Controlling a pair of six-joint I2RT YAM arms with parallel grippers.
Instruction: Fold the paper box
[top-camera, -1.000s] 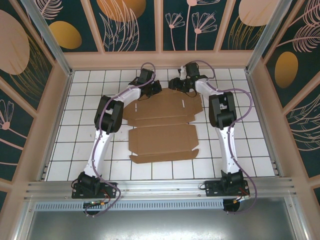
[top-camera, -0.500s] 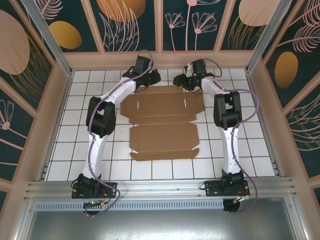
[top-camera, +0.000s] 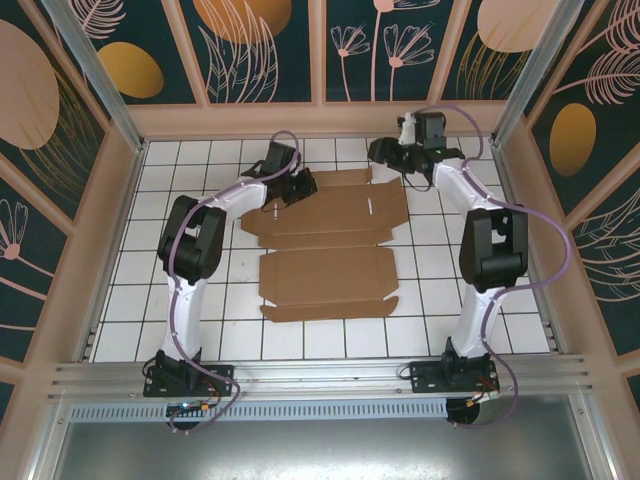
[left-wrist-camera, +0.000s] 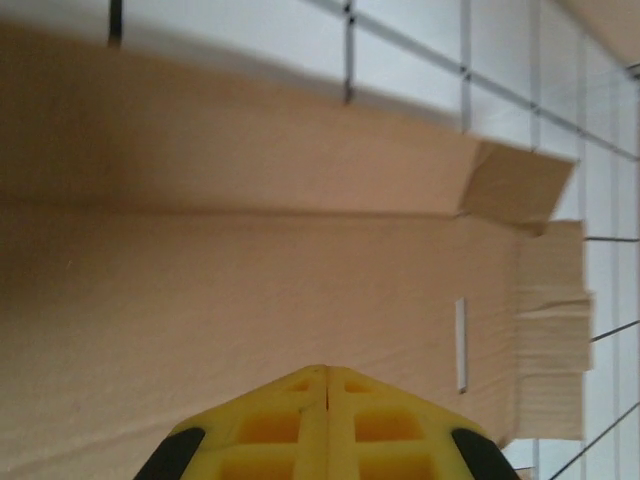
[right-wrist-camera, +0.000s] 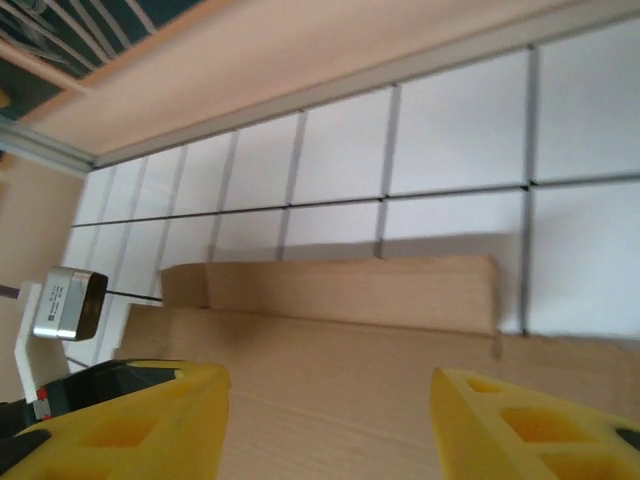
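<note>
Right pincer (right-wrist-camera: 330, 380) farther back, jaws apart, empty; left pincer (left-wrist-camera: 325, 375) closed above far edge of paper box (top-camera: 325, 262)

**Paper box** (top-camera: 325, 245): plain brown cardboard, matt and unprinted. In the left wrist view its face was smooth, and fine ribbing showed on an end flap (left-wrist-camera: 550, 330).

**Table** (top-camera: 130, 300): faced with white tiles, smooth and slightly glossy, with dark joints between them.

**Left gripper** (left-wrist-camera: 327, 370) and **right gripper** (right-wrist-camera: 330, 385): fingers were yellow moulded plastic, matt, with recessed pockets in the surface.

**Left arm** (top-camera: 180, 310) and **right arm** (top-camera: 468, 320): smooth white shells with a light sheen, and black matt housings at the joints.

**Front rail** (top-camera: 320, 378): bare grooved metal with a satin finish.
</note>
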